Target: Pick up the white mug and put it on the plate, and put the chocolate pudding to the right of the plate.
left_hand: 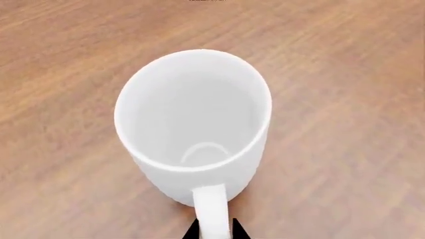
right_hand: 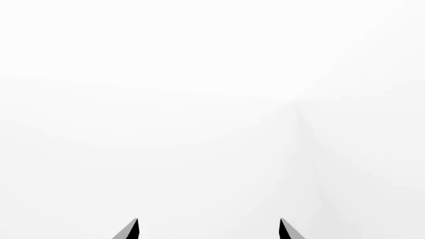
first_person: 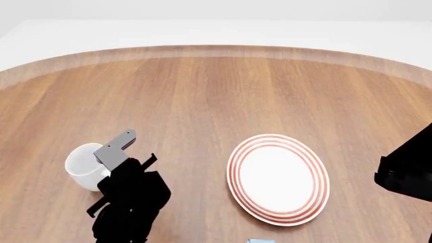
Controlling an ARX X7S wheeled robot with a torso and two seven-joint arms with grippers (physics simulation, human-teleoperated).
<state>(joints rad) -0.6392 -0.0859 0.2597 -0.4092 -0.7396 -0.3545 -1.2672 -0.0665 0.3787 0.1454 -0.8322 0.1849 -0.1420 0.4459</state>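
The white mug (left_hand: 196, 119) stands upright on the wooden table (first_person: 202, 91) at the left, and it also shows in the head view (first_person: 82, 166). My left gripper (left_hand: 214, 225) has its two black fingertips pressed on either side of the mug's handle (left_hand: 211, 206), shut on it. The plate (first_person: 278, 178) with red rings lies to the right of the mug, with nothing on it. A light blue corner (first_person: 260, 241) at the head view's bottom edge may be the chocolate pudding. My right gripper (right_hand: 208, 221) is open and empty, facing blank white.
My left arm (first_person: 131, 197) covers the table just right of the mug. My right arm (first_person: 405, 172) hangs at the far right edge, off the plate. The table's curved far edge (first_person: 216, 48) runs along the back.
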